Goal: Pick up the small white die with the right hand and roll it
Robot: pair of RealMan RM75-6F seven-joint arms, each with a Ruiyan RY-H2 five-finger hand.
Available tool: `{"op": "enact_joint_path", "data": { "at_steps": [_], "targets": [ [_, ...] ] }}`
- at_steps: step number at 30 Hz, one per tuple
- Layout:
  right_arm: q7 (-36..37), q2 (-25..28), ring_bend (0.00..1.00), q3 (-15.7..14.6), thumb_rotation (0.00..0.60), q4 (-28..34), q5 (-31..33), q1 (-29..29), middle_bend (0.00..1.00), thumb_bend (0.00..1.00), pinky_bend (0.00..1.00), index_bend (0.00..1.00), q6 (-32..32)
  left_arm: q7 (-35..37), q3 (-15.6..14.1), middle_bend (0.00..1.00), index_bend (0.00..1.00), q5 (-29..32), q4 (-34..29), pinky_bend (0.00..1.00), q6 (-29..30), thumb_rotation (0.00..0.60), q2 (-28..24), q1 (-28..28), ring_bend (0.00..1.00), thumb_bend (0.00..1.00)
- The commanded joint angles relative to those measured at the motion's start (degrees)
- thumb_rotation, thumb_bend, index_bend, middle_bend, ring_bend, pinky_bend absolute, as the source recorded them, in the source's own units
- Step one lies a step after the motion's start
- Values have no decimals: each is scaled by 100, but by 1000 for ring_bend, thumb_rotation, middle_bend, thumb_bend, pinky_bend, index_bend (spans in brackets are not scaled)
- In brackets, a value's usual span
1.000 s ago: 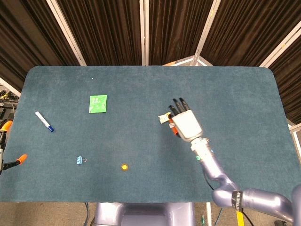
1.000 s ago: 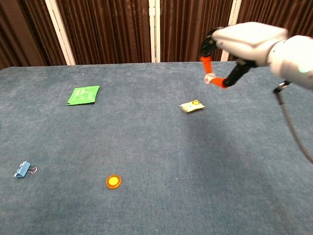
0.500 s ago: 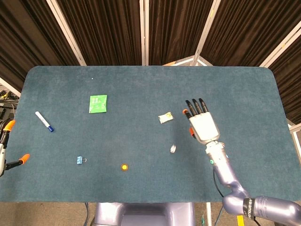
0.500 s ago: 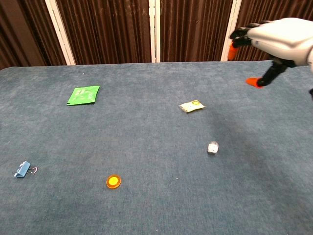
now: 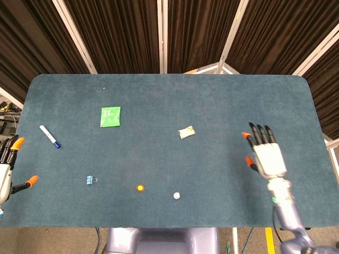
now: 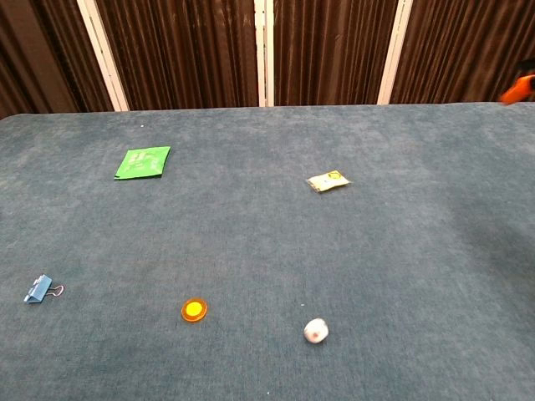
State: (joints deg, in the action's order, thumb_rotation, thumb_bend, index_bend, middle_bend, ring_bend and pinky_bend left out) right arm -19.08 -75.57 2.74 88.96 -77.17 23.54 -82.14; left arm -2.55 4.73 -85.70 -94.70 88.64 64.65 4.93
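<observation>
The small white die (image 5: 176,196) lies on the teal table near its front edge, just right of an orange disc; in the chest view the die (image 6: 315,331) sits low and centre. My right hand (image 5: 266,155) hovers over the table's right side, far from the die, fingers spread and holding nothing. Only one orange fingertip (image 6: 518,88) of it shows at the chest view's right edge. My left hand (image 5: 6,172) is at the far left edge, off the table, partly cut off, with its fingers apart.
A green packet (image 5: 110,116) lies at the left, a white marker (image 5: 50,136) further left, a blue binder clip (image 5: 89,180) near the front left, the orange disc (image 5: 140,188) at the front, and a small yellow-white sachet (image 5: 186,132) mid-table.
The right hand let go of the die and drew back to the right. The die dropped onto the table and rolled toward the front edge, beside the orange disc.
</observation>
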Motion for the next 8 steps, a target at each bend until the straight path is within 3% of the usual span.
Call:
{"op": "enact_joint_path", "data": {
  "at_steps": [1, 8],
  "targets": [
    [422, 68, 0, -228, 600, -315, -370, -354, 0, 191, 0, 169, -378, -42, -15, 0, 0, 10, 30, 0, -11, 600, 25, -5, 0, 0],
    [1172, 73, 0, -487, 600, -855, -758, -930, 0, 159, 0, 76, -874, -191, -53, 0, 0, 23, 96, 0, 34, 600, 97, -55, 0, 0]
  ]
}}
